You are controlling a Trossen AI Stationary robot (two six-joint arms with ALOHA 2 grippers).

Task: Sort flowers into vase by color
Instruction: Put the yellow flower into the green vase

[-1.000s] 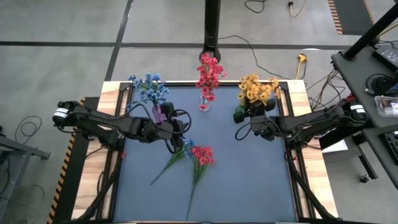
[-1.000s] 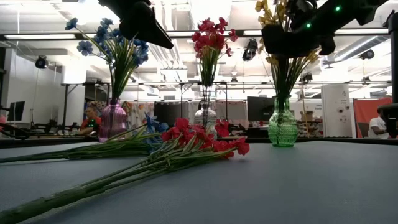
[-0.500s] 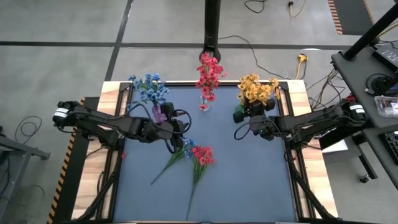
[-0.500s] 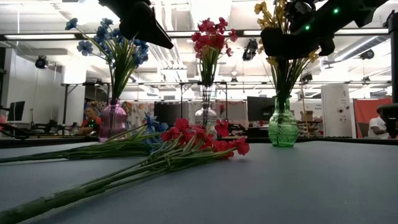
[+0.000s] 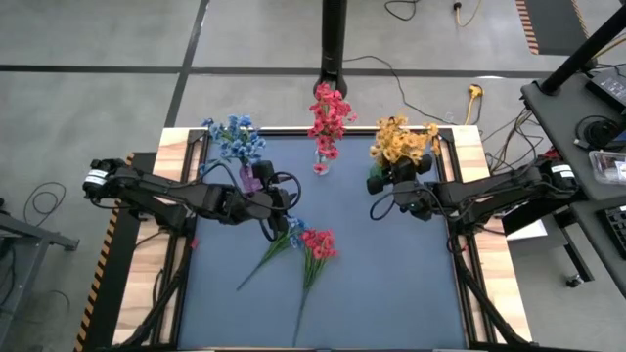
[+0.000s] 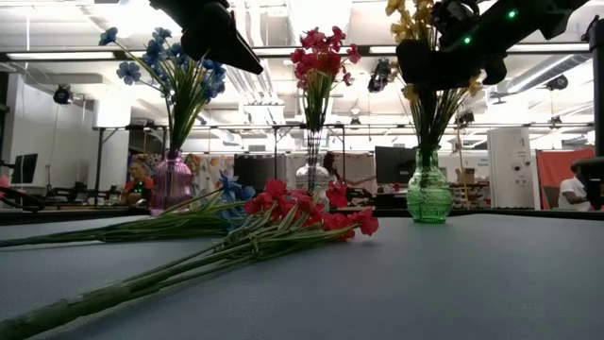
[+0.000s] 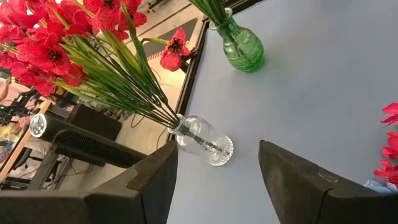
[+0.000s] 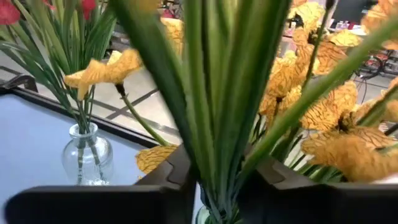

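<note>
I see the blue worktop (image 5: 391, 284) with three vases along its far edge: blue flowers (image 5: 235, 137) in the purple vase (image 5: 250, 180), red flowers (image 5: 329, 115) in the clear vase (image 5: 321, 164), yellow flowers (image 5: 403, 140) in the green vase (image 6: 428, 197). My right end effector (image 5: 391, 174) sits at the yellow stems over the green vase, fingers around them; whether it grips them I can't tell. My left end effector (image 5: 284, 194) is open, empty, by the purple vase. A loose red sprig (image 5: 318, 246) and blue sprig (image 5: 290, 233) lie mid-worktop.
</note>
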